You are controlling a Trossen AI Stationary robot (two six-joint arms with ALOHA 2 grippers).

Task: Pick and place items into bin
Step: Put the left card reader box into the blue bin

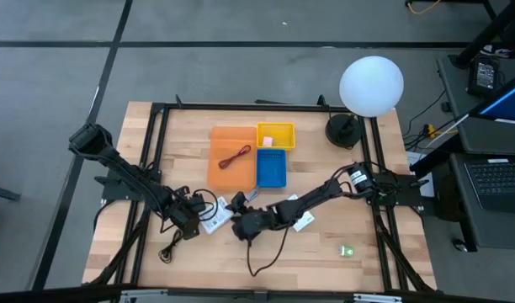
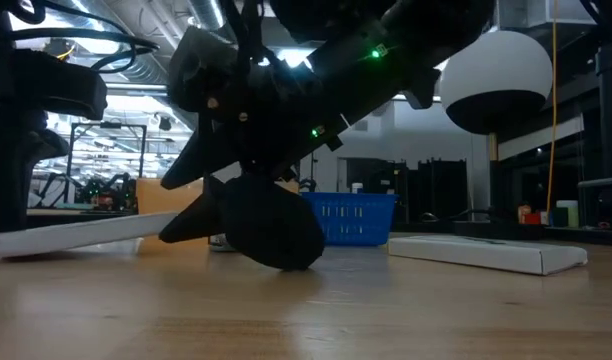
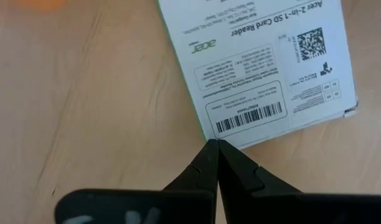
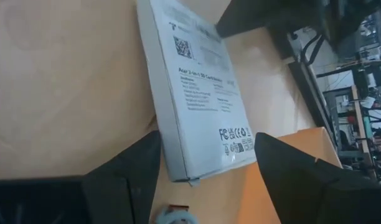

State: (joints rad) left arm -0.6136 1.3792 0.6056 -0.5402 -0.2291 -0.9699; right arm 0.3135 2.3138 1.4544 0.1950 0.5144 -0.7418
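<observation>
A white card box (image 1: 214, 221) printed with black text and a barcode lies tilted on the wooden table between my two grippers. My left gripper (image 3: 214, 144) is shut, its tips at the box's edge beside the barcode. My right gripper (image 4: 207, 135) is open and low over the box's other end (image 4: 190, 163), one finger on each side. A second white card box (image 1: 304, 221) lies to the right under the right arm. A red cable (image 1: 236, 156) lies in the orange bin (image 1: 220, 172). A black cable (image 1: 270, 251) trails toward the near edge. A silver-blue coiled cable lies by the blue bin, and a green piece (image 1: 347, 250) lies at the near right. My left gripper's shut fingertips (image 3: 209, 149) stand at the box's edge (image 3: 206, 134) near the barcode corner, pointing steeply down; I cannot tell whether they touch it. My right gripper's left finger (image 4: 131, 165) lies close along the box's side wall (image 4: 165, 146); whether it touches cannot be told.
A yellow bin (image 1: 275, 135) and a blue bin (image 1: 271, 168) stand beside the orange bin at the table's far middle. A white globe lamp (image 1: 371, 84) on a black base stands at the far right. A black frame runs around the table's edges.
</observation>
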